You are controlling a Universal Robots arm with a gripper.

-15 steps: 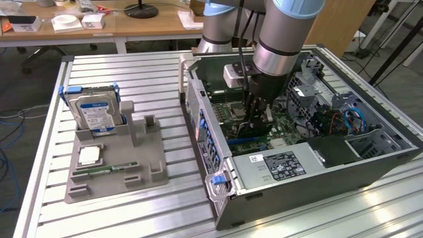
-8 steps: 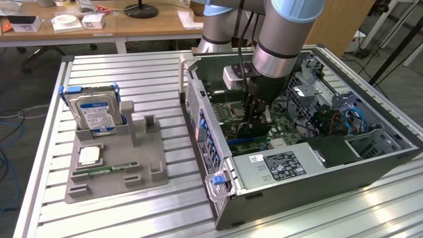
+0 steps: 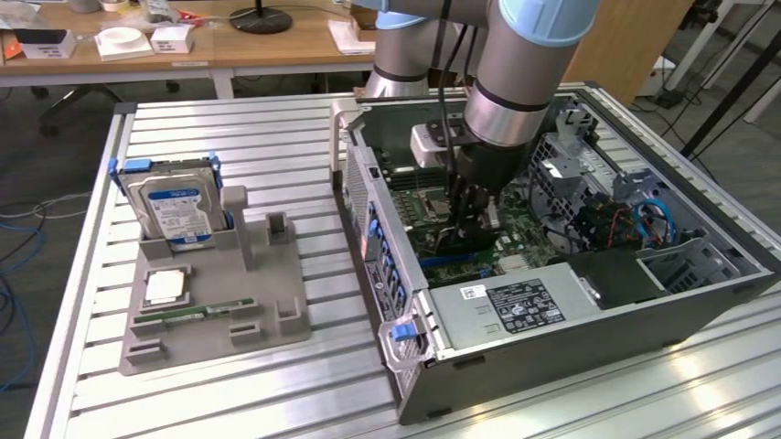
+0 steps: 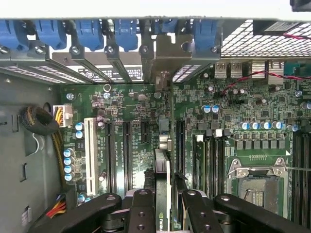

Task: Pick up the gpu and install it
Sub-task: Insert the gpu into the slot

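**Bystanders on the bench**

A silver hard drive [image 3: 178, 208] stands upright in a grey holder tray [image 3: 208, 311], with what looks like a processor chip [image 3: 166, 286] lying flat just in front of it. Beyond the slatted metal table [image 3: 256, 146], wooden desks [image 3: 208, 50] hold small white boxes [image 3: 171, 38].

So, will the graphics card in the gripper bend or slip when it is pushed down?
Probably stiff: the graphics card stands straight and edge-on in the gripper, with no visible sag. It might slip a little, since only a narrow part looks pinched. Likely fragile too: it is a thin board held close over the crowded motherboard.
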